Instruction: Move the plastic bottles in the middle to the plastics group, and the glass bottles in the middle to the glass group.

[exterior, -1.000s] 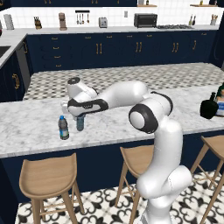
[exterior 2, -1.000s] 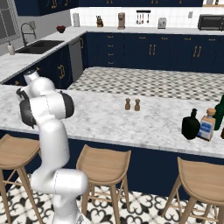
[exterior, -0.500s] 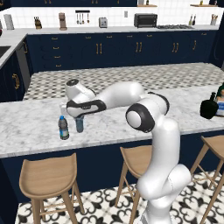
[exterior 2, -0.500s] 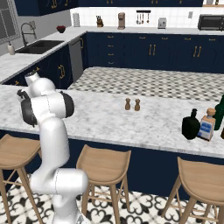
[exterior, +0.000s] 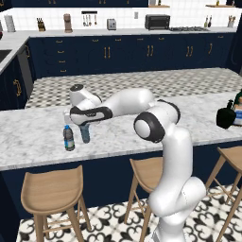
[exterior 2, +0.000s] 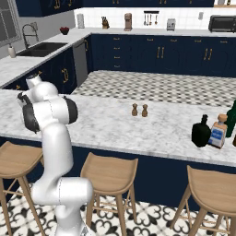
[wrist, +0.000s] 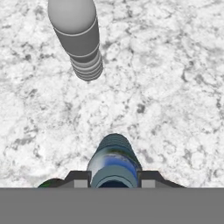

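Note:
My gripper (exterior: 85, 130) reaches far left over the marble counter and is shut on the slim blue plastic bottle (exterior: 85, 136), which stands upright. In the hand view the blue bottle (wrist: 114, 159) sits between my gripper's (wrist: 114, 178) tips. Just to its left is a clear bottle with a blue cap and blue and green label (exterior: 69, 138). A grey bottle lies ahead in the hand view. Far right stand the black bulbous bottle (exterior 2: 201, 132), the square labelled bottle (exterior 2: 216, 132) and the tall green bottle (exterior 2: 232, 117).
Two small brown shakers (exterior 2: 139, 110) stand mid-counter. Wooden stools (exterior: 52, 189) line the counter's near edge (exterior: 56, 158). Behind the island run dark blue cabinets (exterior: 118, 54) and a sink (exterior 2: 44, 47).
The arm's elbow has shifted slightly left. The gripper and the blue bottle stay at the same spot beside the labelled bottle.

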{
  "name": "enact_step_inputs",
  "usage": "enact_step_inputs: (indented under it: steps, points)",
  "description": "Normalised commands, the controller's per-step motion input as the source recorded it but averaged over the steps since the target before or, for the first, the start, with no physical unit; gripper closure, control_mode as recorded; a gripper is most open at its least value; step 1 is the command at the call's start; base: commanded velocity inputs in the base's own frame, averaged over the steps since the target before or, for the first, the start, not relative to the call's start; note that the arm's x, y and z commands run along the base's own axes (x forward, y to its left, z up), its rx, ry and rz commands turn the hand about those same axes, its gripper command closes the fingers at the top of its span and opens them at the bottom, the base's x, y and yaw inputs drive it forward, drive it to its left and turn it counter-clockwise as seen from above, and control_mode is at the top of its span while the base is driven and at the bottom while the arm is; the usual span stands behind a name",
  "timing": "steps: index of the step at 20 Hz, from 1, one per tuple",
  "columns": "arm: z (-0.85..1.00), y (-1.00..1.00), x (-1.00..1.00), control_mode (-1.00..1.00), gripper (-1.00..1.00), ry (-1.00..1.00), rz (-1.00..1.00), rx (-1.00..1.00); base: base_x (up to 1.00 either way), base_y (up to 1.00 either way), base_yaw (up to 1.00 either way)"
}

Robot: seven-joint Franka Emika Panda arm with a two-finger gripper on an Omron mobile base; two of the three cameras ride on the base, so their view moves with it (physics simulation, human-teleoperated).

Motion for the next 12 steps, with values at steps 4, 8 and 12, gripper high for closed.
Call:
enact_step_inputs:
  steps: [4,8,12]
  points:
    - [-0.24,-0.21,0.07,-1.0,1.0,0.0,0.0,0.0,0.0,0.0,0.0]
    - [-0.28,-0.24,0.06,-1.0,1.0,0.0,0.0,0.0,0.0,0.0,0.0]
    - [-0.29,-0.32,0.13,-1.0,1.0,0.0,0.01,0.0,0.0,0.0,0.0]
